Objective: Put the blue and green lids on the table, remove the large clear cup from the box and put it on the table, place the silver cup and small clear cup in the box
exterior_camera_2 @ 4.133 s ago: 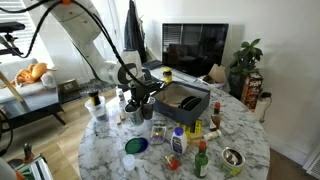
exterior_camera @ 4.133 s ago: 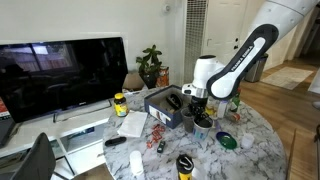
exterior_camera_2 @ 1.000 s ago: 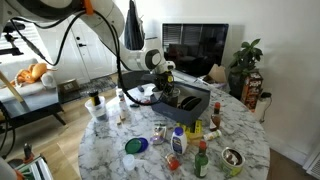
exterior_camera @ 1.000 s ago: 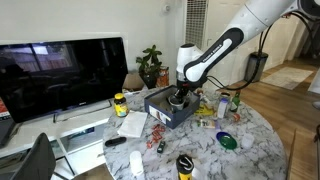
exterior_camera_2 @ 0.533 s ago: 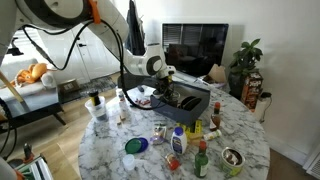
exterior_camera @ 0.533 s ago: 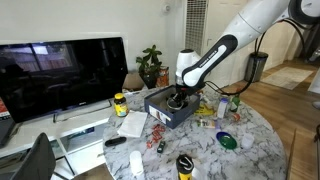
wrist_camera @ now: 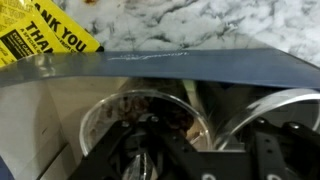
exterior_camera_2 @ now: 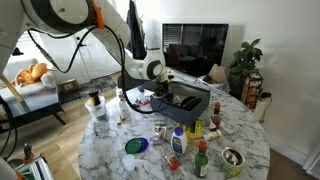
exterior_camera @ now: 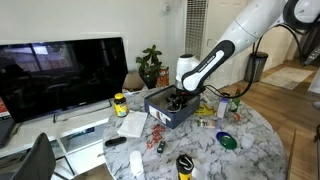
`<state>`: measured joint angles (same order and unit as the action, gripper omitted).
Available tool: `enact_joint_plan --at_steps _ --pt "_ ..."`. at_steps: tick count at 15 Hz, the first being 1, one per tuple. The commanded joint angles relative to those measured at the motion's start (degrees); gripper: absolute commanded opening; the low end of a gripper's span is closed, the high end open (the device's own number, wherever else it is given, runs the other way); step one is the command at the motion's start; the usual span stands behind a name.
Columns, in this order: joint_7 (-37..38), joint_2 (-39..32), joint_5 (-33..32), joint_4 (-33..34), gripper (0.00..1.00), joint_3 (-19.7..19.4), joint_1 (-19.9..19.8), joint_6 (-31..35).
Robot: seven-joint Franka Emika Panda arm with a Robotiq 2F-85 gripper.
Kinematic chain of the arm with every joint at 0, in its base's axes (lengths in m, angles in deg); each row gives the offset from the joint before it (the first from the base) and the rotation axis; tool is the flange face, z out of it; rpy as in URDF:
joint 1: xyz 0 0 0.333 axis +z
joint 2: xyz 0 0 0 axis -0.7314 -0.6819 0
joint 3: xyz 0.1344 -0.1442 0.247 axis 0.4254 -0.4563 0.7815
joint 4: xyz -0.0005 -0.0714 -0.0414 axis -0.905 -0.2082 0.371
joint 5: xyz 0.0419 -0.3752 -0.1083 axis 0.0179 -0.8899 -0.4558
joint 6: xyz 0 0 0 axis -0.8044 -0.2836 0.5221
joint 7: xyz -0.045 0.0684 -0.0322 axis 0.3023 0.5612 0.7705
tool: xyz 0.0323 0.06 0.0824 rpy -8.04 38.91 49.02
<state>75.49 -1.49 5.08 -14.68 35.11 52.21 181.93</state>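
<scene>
Tool [exterior_camera: 176, 98]: lowered into the box at the end of the white arm, in both exterior views [exterior_camera_2: 167, 91]. In the wrist view [wrist_camera: 178, 150] its dark fingers fill the lower edge, right over a round cup mouth. They are apart, not gripping.
Box [exterior_camera: 165, 114]: dark navy and open-topped, near the middle of the marble table [exterior_camera: 205, 155]. Its far wall runs as a dark band across the wrist view [wrist_camera: 180, 65].
Round cup [wrist_camera: 140, 108]: inside the box, directly under the tool; it is clear.
Second cup [wrist_camera: 275, 105]: also in the box, at 3 o'clock of the round cup, with a bright curved rim.
Green lid [exterior_camera: 227, 141]: flat on the table, at 4 o'clock of the box in an exterior view and at 7 o'clock of it in an exterior view [exterior_camera_2: 128, 160].
Blue lid [exterior_camera_2: 136, 146]: flat on the table, just beside the green lid.
Yellow card [wrist_camera: 50, 35]: on the table beyond the box wall, at 11 o'clock in the wrist view.
</scene>
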Motion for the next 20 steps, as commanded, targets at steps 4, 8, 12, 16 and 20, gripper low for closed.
enact_joint_plan --at_steps 4,8,12,16,20 --pt "2.4 1.8 -1.9 1.3 1.0 -3.9 3.6 -0.5" --pt "4.2 4.0 -3.2 1.6 1.0 -5.8 5.1 -1.2" --pt "3.3 9.6 -1.7 0.3 1.0 -4.5 4.4 -5.8" --pt "-0.2 17.1 -0.7 -0.8 1.0 -1.7 2.8 -19.2" --pt "0.7 17.6 -1.7 1.6 1.0 -0.9 2.4 -21.8"
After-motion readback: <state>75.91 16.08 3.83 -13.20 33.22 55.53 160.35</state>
